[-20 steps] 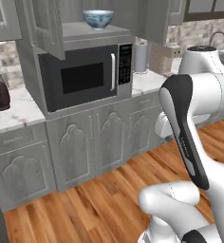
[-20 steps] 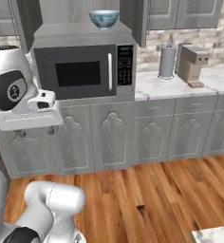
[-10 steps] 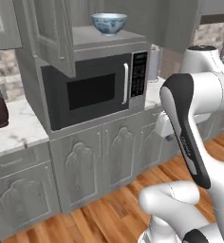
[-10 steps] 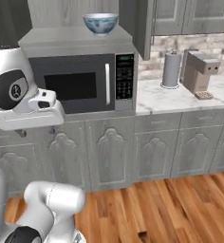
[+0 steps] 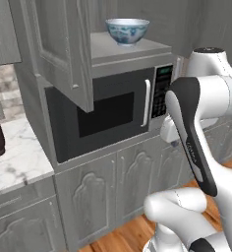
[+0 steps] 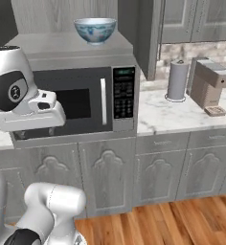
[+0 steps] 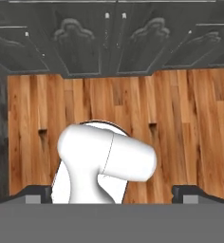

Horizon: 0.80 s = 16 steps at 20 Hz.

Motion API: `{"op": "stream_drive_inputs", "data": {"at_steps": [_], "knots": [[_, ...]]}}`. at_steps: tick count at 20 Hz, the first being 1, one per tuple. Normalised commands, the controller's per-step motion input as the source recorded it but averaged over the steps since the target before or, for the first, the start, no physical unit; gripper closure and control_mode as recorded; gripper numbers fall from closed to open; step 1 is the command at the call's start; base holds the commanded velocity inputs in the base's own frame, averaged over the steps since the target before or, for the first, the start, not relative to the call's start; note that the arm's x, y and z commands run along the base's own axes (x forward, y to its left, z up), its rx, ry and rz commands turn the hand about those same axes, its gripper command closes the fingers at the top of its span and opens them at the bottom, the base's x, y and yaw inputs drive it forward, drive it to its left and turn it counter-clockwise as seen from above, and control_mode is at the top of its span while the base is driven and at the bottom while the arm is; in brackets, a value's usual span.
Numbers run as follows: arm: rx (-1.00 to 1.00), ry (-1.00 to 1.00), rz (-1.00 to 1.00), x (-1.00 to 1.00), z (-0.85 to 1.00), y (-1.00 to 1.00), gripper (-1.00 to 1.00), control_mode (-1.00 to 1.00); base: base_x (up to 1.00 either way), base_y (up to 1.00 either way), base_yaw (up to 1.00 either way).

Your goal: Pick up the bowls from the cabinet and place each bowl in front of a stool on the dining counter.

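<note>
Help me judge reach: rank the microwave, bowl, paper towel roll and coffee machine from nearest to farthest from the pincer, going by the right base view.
1. Microwave, just behind the pincer.
2. Bowl, up on the shelf above the microwave.
3. Paper towel roll, on the counter to the right.
4. Coffee machine, farthest right.
</note>
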Motion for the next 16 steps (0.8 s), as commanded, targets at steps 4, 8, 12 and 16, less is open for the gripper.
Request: {"op": "stream_drive_inputs", "data": {"at_steps": [4, 8, 12, 16], "knots": [[0.00, 0.00, 0.00, 0.00, 0.00, 0.00, -1.00, 1.00, 0.63, -0.24, 0.03], [0.00, 0.00, 0.00, 0.00, 0.00, 0.00, -1.00, 1.00, 0.23, -0.23, 0.09], [0.00, 0.00, 0.00, 0.00, 0.00, 0.00, -1.00, 1.00, 0.00, -0.09, 0.16], [0.00, 0.00, 0.00, 0.00, 0.00, 0.00, -1.00, 1.00, 0.19, -0.34, 0.17]]}}
